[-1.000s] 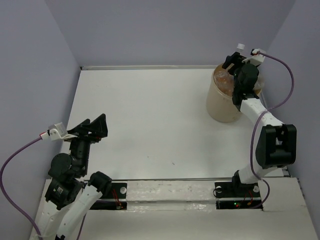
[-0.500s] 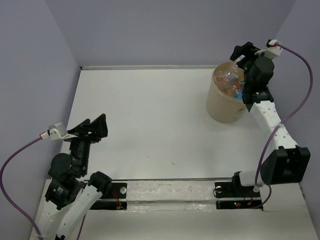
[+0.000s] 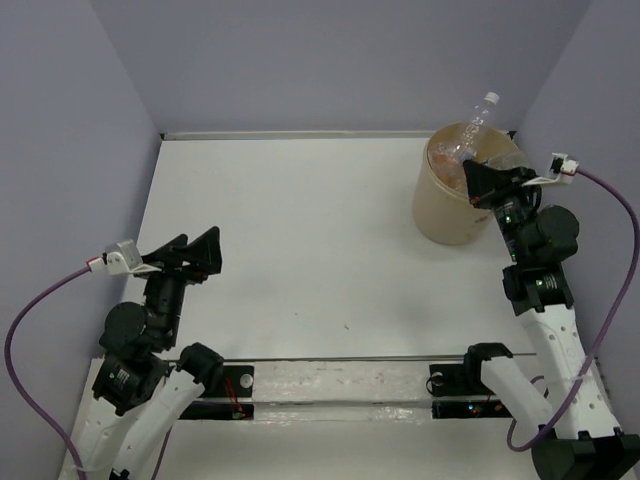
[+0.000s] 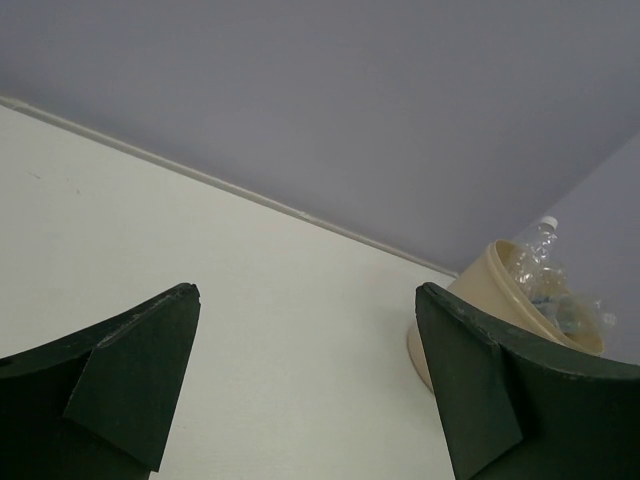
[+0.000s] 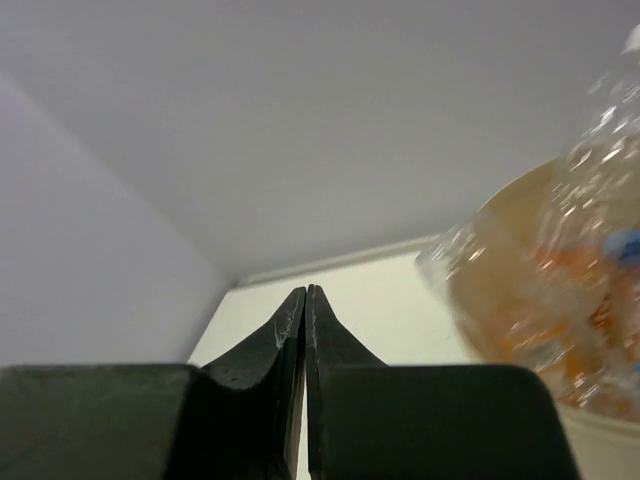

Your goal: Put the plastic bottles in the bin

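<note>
**Binned, Seemingly Finished**

Found the small clear and orange-labelled plastic bottles [image 3: 460, 160] heaped in the round tan paper-like bin [image 3: 440, 215] at the white table's [image 3: 300, 220] two o'clock; saw none outside. Noted right gripper [image 5: 306, 295] pinched together, empty, beside it; left gripper [image 3: 196, 243] wide apart, empty.

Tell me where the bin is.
In the top view, the bin stands at the far right, beside the right claw, with bottles piled inside.

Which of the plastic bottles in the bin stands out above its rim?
The clear bottle with the white cap, leaning toward the far side of the bin. Its neck and cap rise above the rim; the other bottles lie lower inside.
</note>
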